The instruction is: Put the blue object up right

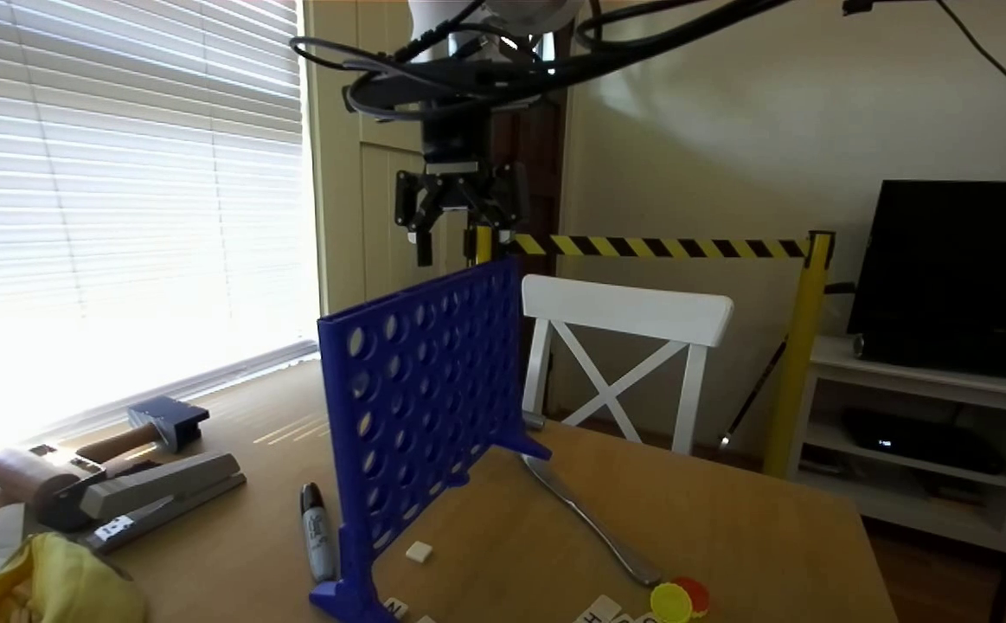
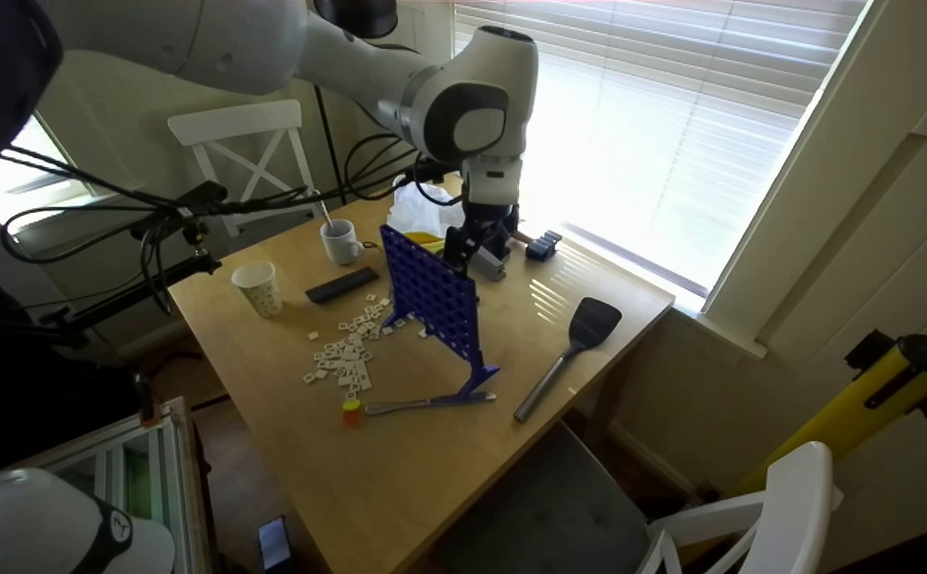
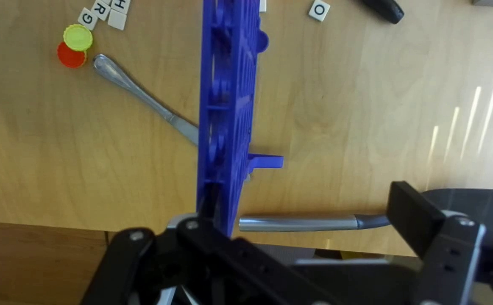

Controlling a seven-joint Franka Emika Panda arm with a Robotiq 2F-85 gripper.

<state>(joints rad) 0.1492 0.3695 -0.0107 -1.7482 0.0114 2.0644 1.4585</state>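
Note:
The blue object, a flat grid panel with round holes, stands upright on its side feet on the table. It also stands upright in an exterior view, and its top edge runs down the middle of the wrist view. My gripper points down above the panel's top edge, near its far end. Its fingers are spread wide with nothing between them. In the wrist view the gripper has one finger overlapping the panel's top edge and the other well to the right. Whether that finger touches the panel cannot be told.
A knife lies partly beneath the panel. A spatula, a marker, letter tiles and a yellow and red disc stack lie around it. A stapler, mug and paper cup are further off.

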